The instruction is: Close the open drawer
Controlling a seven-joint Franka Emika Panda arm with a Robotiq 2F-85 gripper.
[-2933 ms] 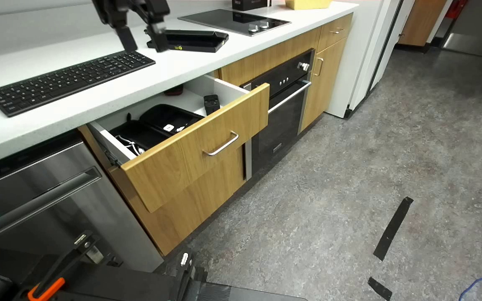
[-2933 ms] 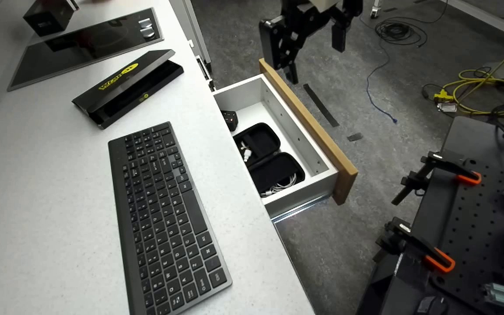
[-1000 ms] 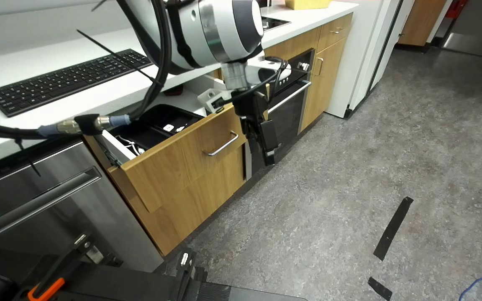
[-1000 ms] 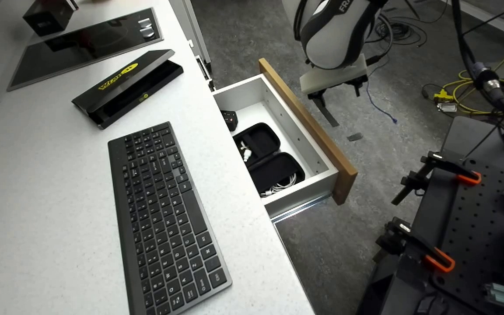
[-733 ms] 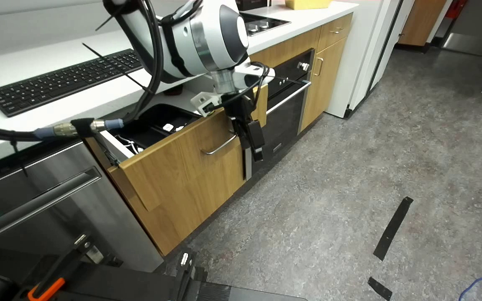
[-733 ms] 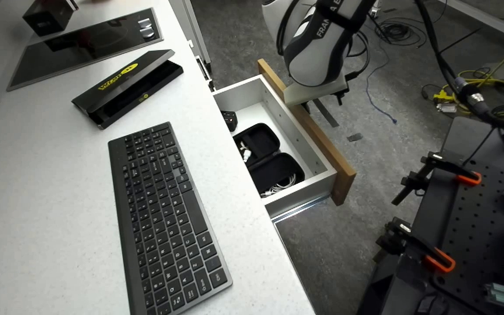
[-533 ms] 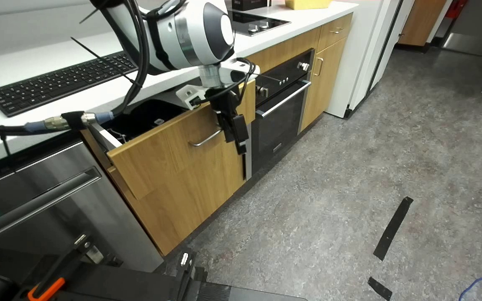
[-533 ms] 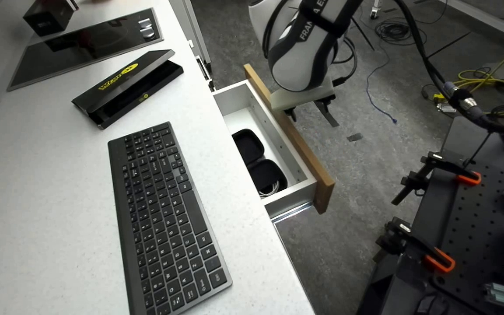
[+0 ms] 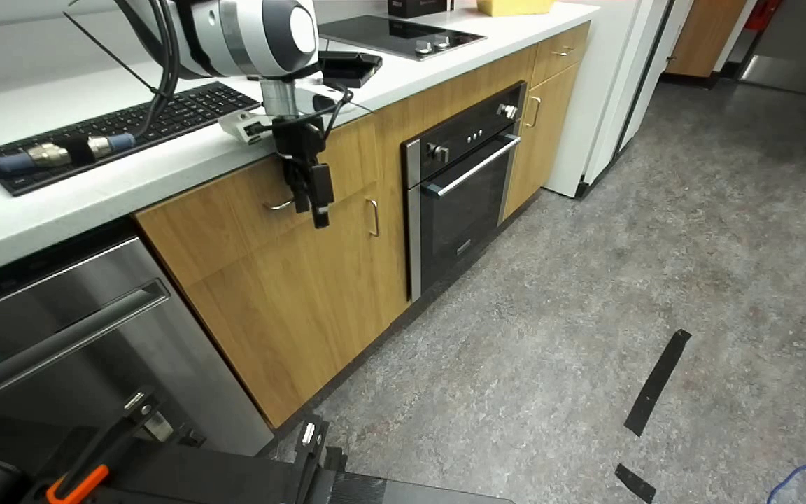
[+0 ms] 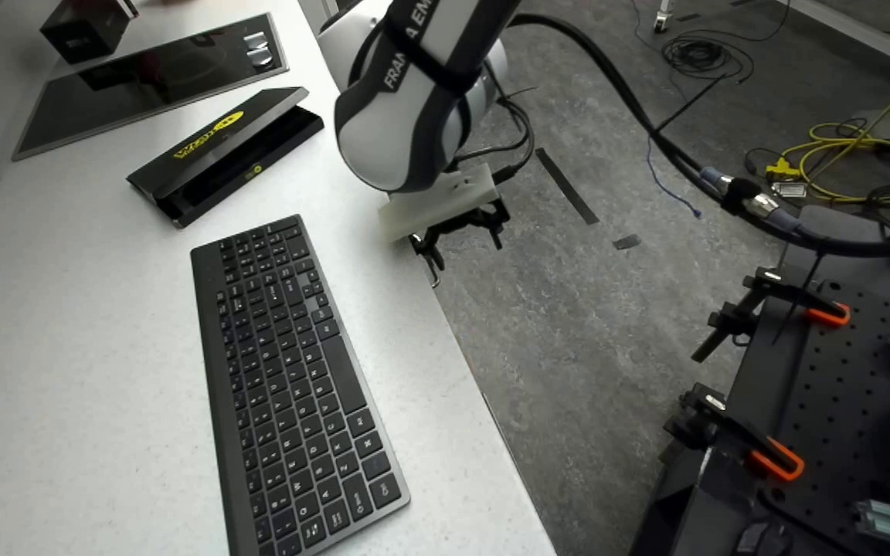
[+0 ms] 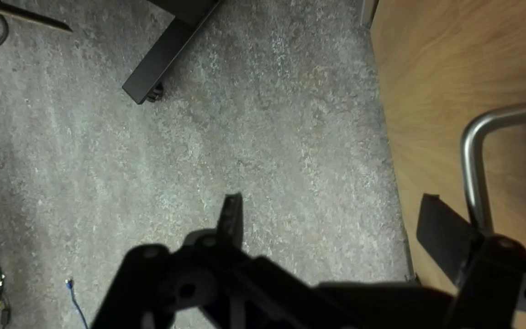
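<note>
The drawer (image 9: 200,222), with its light-oak front, sits flush with the cabinet under the counter in an exterior view; its inside is hidden. Its short silver bar handle (image 9: 279,205) is partly behind my gripper (image 9: 313,210). In an exterior view the counter hides the drawer, and my gripper (image 10: 467,249) hangs just past the counter edge. In the wrist view my gripper (image 11: 331,201) is open with nothing between its fingers. The right finger overlaps the silver handle (image 11: 473,169) in front of the wood; I cannot tell whether they touch.
A black keyboard (image 10: 298,386) and an open black box (image 10: 229,154) lie on the white counter (image 10: 105,347). A black oven (image 9: 473,182) is beside the drawer's cabinet, a steel appliance (image 9: 95,336) on its other side. A black table with clamps (image 10: 823,401) stands opposite.
The drawer has slid from well open to flush under the counter. My arm and gripper have come down in front of it and moved toward the cabinet along with its front.
</note>
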